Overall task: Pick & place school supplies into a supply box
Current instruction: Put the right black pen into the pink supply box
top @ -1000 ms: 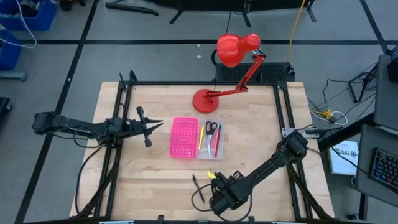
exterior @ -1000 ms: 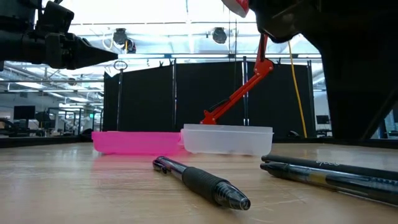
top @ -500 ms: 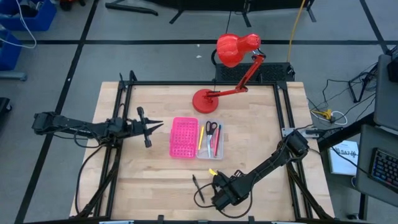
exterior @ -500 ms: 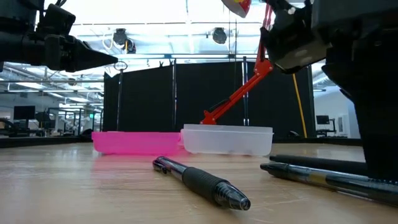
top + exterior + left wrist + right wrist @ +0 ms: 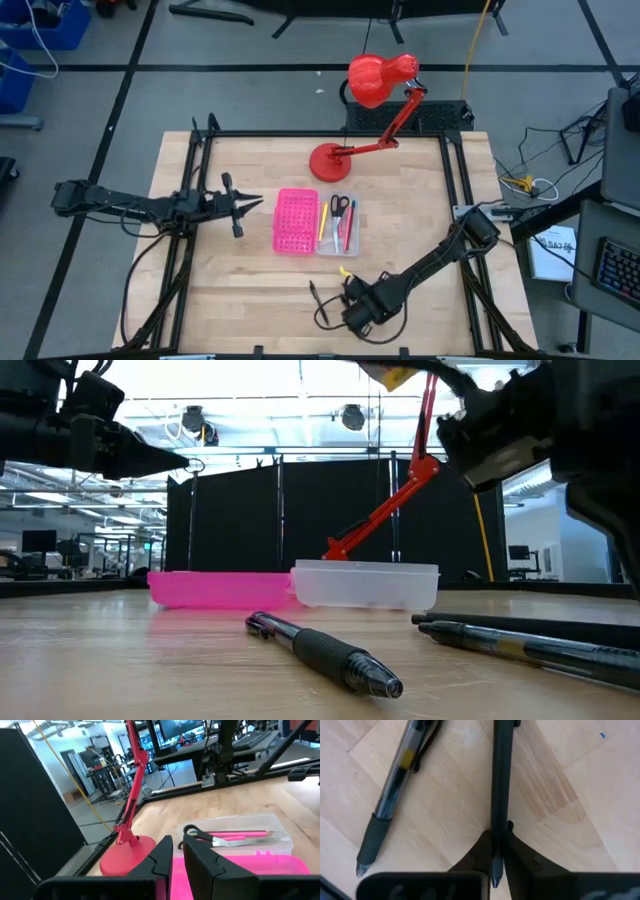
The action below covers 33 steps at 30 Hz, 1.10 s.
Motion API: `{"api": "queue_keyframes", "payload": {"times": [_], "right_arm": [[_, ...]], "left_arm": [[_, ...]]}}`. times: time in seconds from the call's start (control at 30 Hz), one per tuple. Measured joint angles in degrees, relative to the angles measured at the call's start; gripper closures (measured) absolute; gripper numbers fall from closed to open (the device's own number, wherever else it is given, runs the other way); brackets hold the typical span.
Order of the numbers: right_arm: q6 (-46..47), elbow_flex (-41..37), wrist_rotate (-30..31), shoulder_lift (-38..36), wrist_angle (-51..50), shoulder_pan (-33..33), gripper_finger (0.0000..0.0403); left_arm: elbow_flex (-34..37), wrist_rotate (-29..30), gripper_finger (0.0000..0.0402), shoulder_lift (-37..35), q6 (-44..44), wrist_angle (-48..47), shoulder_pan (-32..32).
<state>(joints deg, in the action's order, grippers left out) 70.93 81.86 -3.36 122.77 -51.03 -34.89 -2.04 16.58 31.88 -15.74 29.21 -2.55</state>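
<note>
The black pen (image 5: 498, 795) I'm after sits pinched between my right gripper (image 5: 496, 851)'s fingers near the table's front edge, its long axis running straight out ahead of the jaws, with a second dark pen (image 5: 397, 785) lying loose on the wood just beside it. From there the supply box (image 5: 336, 226) lies farther back toward the red desk lamp (image 5: 372, 100), so I judge the right arm is the nearer one to carry it there. My left gripper (image 5: 238, 205) waits beside the box's pink lid, fingers nearly together on nothing.
</note>
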Motion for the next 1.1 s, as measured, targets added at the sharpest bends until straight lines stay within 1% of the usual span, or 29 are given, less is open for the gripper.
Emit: {"api": "queue_keyframes", "payload": {"times": [0.13,0.23,0.37,0.5,0.57,0.67,0.77,0.83,0.93,1.03,1.1], "right_arm": [[-1.0,-0.4,-1.2,-1.2,-0.4,1.2,0.0378],[-1.3,-0.5,-0.8,-4.2,0.2,1.2,0.0384],[-0.6,-1.1,5.1,-9.7,-2.2,0.2,0.0384],[1.7,-0.4,9.5,-17.0,-3.3,1.9,0.0384],[1.9,-0.6,13.0,-19.8,-4.1,3.4,0.0384],[1.7,-0.6,16.6,-23.8,-1.0,7.4,0.0384],[1.4,-0.4,21.1,-27.3,0.7,12.8,0.0384],[2.7,-0.5,22.5,-27.9,2.3,17.4,0.0384],[3.6,-0.5,22.2,-27.9,5.9,23.2,0.0384],[1.5,-0.5,17.7,-26.6,9.4,27.9,0.0384],[0.1,-2.0,14.3,-25.1,13.3,30.6,0.0384]], "left_arm": [[0.0,-0.1,0.0348,0.0,2.6,-1.3,0.0],[0.0,-0.1,0.0348,0.0,4.5,-1.2,-0.1],[0.0,-0.2,0.0348,0.0,5.8,-1.2,-0.1],[0.0,-0.2,0.0348,0.0,6.4,-1.2,0.0],[0.0,-0.5,0.0348,0.0,7.0,-1.1,-0.1],[0.0,-2.0,0.0348,0.0,6.2,-0.2,-0.1],[0.0,-3.2,0.0348,0.0,3.0,3.0,-0.1],[0.0,-3.5,0.0348,0.0,1.2,5.1,-0.1],[0.0,-3.5,0.0348,0.0,0.8,5.9,-0.1],[0.0,-3.6,0.0348,0.0,0.3,4.9,-0.1],[0.0,-3.5,0.0348,0.0,-0.6,4.8,-0.1]]}}
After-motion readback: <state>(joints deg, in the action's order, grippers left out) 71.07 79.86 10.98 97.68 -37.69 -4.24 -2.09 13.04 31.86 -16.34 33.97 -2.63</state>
